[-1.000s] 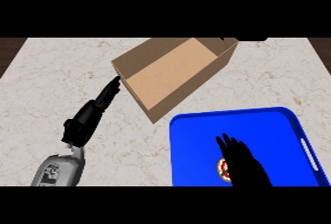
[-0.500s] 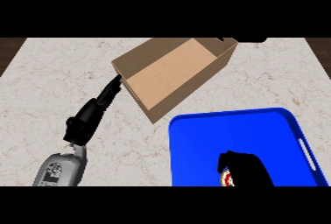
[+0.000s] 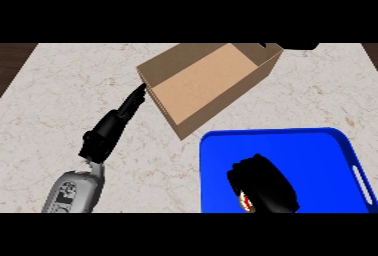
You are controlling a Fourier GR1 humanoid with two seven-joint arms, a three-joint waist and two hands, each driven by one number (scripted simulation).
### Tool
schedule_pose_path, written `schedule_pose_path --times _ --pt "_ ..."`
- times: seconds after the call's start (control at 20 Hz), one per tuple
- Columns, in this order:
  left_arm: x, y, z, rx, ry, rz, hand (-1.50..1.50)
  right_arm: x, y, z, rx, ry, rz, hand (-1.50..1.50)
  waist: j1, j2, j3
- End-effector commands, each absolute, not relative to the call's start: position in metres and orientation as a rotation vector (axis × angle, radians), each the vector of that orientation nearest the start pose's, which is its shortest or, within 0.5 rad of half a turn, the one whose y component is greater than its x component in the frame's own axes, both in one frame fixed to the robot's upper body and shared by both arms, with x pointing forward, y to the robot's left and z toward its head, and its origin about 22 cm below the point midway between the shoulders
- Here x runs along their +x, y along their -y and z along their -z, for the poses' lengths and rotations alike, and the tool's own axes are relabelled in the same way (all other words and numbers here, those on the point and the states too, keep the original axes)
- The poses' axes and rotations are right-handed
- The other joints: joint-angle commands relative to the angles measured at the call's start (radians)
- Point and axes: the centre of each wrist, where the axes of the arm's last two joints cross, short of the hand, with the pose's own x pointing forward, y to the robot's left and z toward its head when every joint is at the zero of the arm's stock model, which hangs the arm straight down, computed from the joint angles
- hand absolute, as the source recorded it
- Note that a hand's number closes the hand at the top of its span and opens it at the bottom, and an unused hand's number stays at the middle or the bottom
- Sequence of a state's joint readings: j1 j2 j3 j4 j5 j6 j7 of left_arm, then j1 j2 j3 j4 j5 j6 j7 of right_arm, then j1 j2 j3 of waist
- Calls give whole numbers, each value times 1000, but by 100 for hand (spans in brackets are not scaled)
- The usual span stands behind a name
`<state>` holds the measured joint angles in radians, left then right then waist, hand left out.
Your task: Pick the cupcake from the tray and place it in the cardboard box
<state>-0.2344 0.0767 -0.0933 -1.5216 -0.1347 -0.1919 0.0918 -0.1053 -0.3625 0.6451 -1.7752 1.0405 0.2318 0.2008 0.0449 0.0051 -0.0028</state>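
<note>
- The right robot hand (image 3: 264, 184) sits over the blue tray (image 3: 295, 145) near the counter's (image 3: 66, 90) front right corner, fingers curled down round the cupcake (image 3: 246, 201).
- Only a small red and white sliver of the cupcake shows at the hand's lower left.
- The left robot hand (image 3: 111, 127) lies straight-fingered, its tips touching the near left wall of the open cardboard box (image 3: 207, 82) by the counter's far edge.

A black left hand (image 3: 111, 127), slim and glossy, joins a pale grey forearm (image 3: 74, 191) with a rounded casing and small dark markings. The right hand (image 3: 266, 185) is black too, bulky, with smooth rounded surfaces.
</note>
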Motion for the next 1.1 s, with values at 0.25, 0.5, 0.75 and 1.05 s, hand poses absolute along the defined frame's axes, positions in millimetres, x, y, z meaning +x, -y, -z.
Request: schedule_pose_path --times 0.25,0.5,0.75,1.05 --pt "283 -199 -37 -37 1601 448 0 258 160 -104 -541 1915 -1763 150 -38 -5 3" --pt "285 -202 -55 -45 1590 444 0 257 189 -145 -462 2019 -1700 150 -47 -8 3" --pt "275 -222 -40 -41 1598 459 0 231 205 -199 -325 2142 -1629 150 -53 -10 2" --pt "281 -200 -38 -39 1593 433 0 221 237 -233 -325 2146 -1390 150 -55 -8 2"
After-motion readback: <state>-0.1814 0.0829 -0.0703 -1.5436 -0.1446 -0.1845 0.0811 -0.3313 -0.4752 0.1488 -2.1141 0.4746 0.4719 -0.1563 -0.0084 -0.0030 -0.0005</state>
